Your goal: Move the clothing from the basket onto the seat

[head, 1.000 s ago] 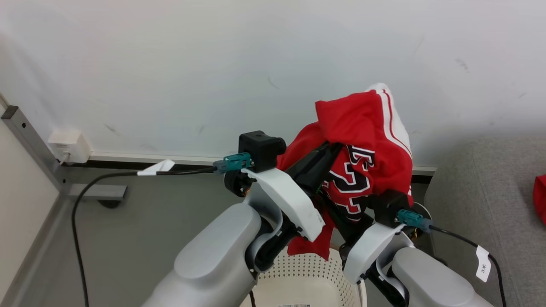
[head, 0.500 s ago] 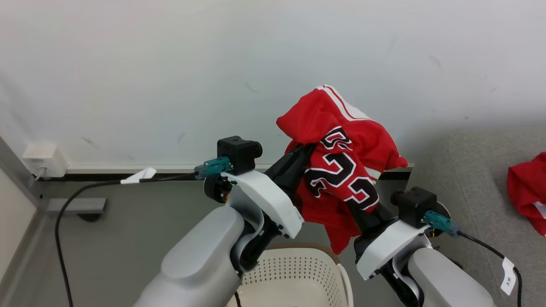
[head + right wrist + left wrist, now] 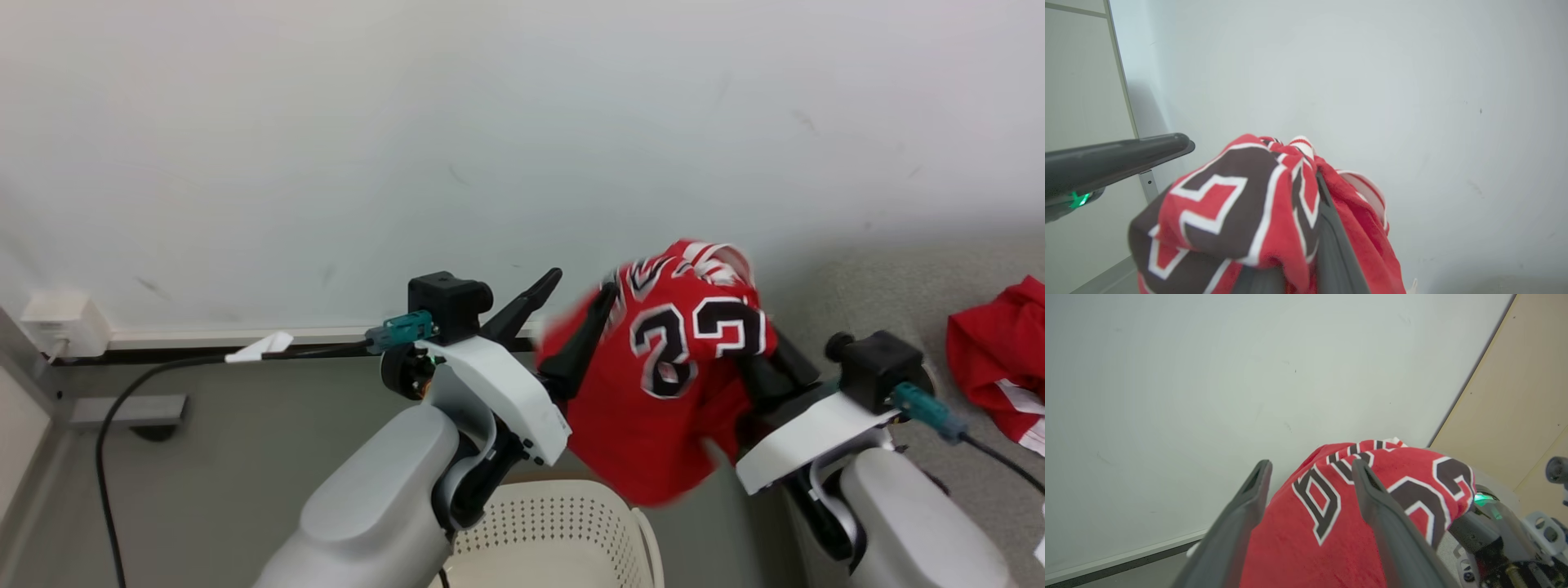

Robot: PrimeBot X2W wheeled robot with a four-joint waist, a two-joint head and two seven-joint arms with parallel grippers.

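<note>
Your left gripper (image 3: 581, 286) stood open, fingers spread beside the red jersey garment (image 3: 653, 408) with black-and-white numerals. Your right gripper (image 3: 767, 363) pinched it aloft, above the cream perforated basket (image 3: 571, 523), beside the light-grey fabric sofa (image 3: 890, 294).

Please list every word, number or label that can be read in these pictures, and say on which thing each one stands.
"23": large black digits with white edges, on the red jersey garment, in the head view.
Black letters with white edges on the same garment, in the left wrist view: folded over, not readable as a word.
White paper tag on the black cable: no text can be read.
</note>
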